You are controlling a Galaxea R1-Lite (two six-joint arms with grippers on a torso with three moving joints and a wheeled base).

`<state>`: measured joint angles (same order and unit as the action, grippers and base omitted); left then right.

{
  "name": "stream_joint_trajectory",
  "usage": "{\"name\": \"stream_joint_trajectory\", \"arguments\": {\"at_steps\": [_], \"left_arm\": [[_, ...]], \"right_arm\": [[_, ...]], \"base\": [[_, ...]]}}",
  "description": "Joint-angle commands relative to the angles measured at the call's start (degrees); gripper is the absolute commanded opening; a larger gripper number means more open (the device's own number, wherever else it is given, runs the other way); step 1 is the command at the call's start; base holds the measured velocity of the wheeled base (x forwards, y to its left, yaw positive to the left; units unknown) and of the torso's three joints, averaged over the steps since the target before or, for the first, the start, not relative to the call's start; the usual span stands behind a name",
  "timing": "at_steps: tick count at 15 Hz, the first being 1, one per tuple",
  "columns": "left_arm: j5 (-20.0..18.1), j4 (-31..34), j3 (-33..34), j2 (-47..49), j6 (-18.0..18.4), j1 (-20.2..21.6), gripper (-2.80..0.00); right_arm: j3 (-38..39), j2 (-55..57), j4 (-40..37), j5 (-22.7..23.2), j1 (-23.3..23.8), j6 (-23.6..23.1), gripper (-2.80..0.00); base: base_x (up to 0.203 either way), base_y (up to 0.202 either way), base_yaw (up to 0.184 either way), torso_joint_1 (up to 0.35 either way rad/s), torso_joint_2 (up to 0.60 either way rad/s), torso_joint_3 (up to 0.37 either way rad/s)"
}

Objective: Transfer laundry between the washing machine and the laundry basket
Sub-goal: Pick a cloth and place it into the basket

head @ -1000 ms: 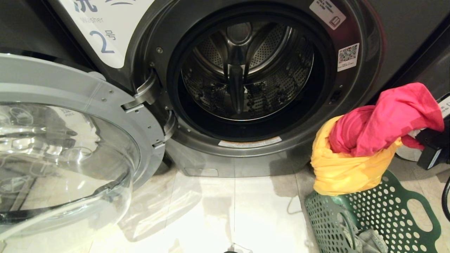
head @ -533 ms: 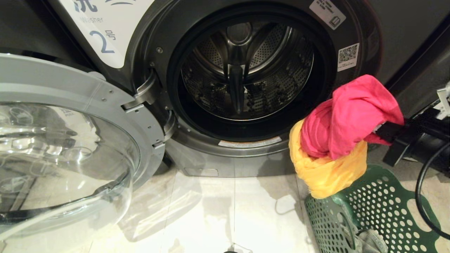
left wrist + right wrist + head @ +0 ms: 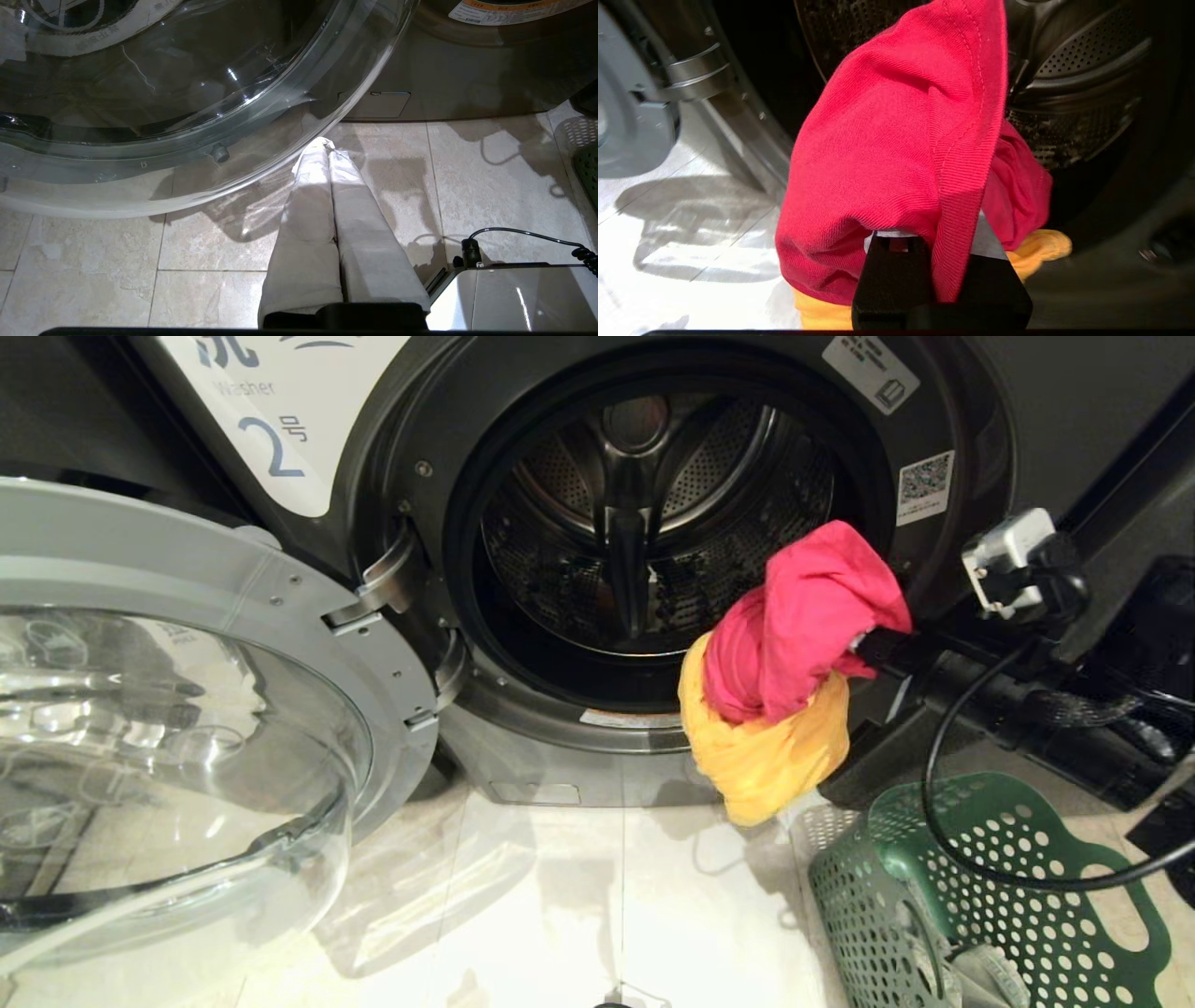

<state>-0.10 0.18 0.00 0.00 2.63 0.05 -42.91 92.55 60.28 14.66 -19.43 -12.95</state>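
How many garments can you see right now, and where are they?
3. A pink garment and a yellow garment hang from the right end effector at the washing machine opening; a grey garment lies in the basket. More may be hidden there.

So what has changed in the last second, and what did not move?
The right gripper, shut on the pink-red garment with the yellow-orange garment hanging below, carried both leftward from above the laundry basket to the washing machine opening. Door, basket and left gripper stayed.
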Motion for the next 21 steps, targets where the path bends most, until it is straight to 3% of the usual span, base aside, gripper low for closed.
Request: {"name": "stream_joint_trajectory", "arguments": {"at_steps": [1,4,11,16,18,21], "left_arm": [[0.01,-0.01,0.0,0.09,0.0,0.04,-2.8],[0.01,-0.01,0.0,0.09,0.0,0.04,-2.8],[0.01,-0.01,0.0,0.09,0.0,0.04,-2.8],[0.01,-0.01,0.0,0.09,0.0,0.04,-2.8],[0.01,-0.01,0.0,0.09,0.0,0.04,-2.8],[0.01,-0.01,0.0,0.09,0.0,0.04,-2.8]], "right_arm": [[-3.48,8.87,3.12,-1.56,-1.13,-0.14,-2.8],[-14.62,15.7,4.58,-7.2,-2.58,0.01,-2.8],[-37.01,28.01,4.86,-14.23,-6.58,0.85,-2.8],[-57.01,37.99,5.03,-22.19,-9.02,0.55,-2.8],[-62.63,41.7,6.15,-24.59,-10.05,0.14,-2.8],[-65.13,46.77,14.02,-26.04,-11.5,-2.82,-2.8]], "base": [[0.0,0.0,0.0,0.0,0.0,0.0],[0.0,0.0,0.0,0.0,0.0,0.0],[0.0,0.0,0.0,0.0,0.0,0.0],[0.0,0.0,0.0,0.0,0.0,0.0],[0.0,0.0,0.0,0.0,0.0,0.0],[0.0,0.0,0.0,0.0,0.0,0.0]]}}
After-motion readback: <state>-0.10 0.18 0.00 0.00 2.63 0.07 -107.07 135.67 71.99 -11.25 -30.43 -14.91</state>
